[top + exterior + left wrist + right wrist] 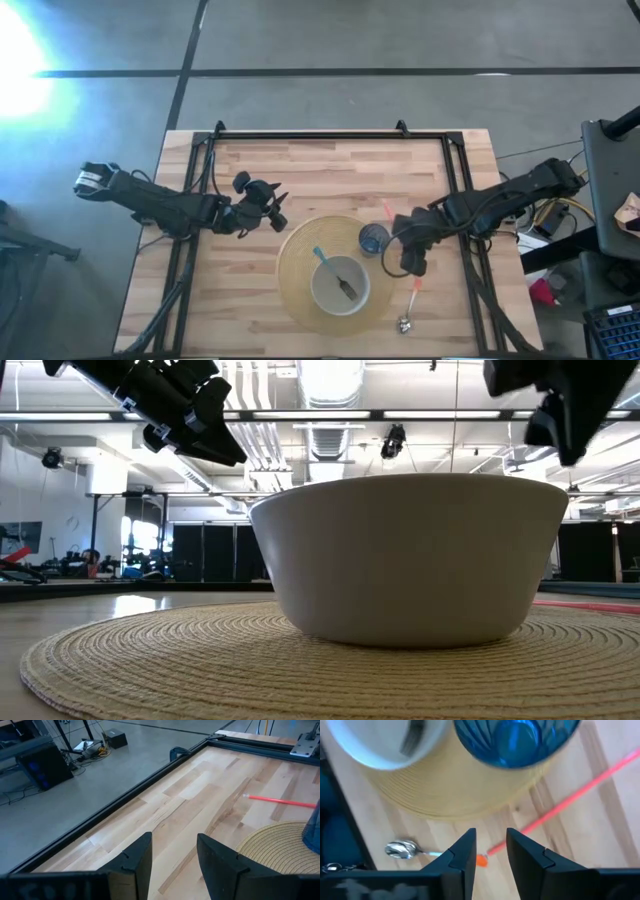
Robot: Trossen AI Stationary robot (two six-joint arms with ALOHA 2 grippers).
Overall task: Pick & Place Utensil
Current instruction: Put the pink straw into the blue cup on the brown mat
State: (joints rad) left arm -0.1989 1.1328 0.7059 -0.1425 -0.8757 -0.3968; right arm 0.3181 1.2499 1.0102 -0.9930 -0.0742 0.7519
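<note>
Right pincer (pixel 490 851), fingers spread with a narrow gap and nothing pinched, hangs over bare table (pixel 340 170) just beside the mat (pixel 298 262), with the orange end of the spoon's handle (pixel 570 795) showing between the fingers below. Utensil lies flat on the wood by the blue cup (pixel 517 740). A pink straw lies nearby; the bowl (pixel 340 285) already holds a fork (pixel 346 286). Best approach: centre the thin handle in the gap, descend straight to the wood, close fully. Left pincer (pixel 172 855) waits spread, empty.
</note>
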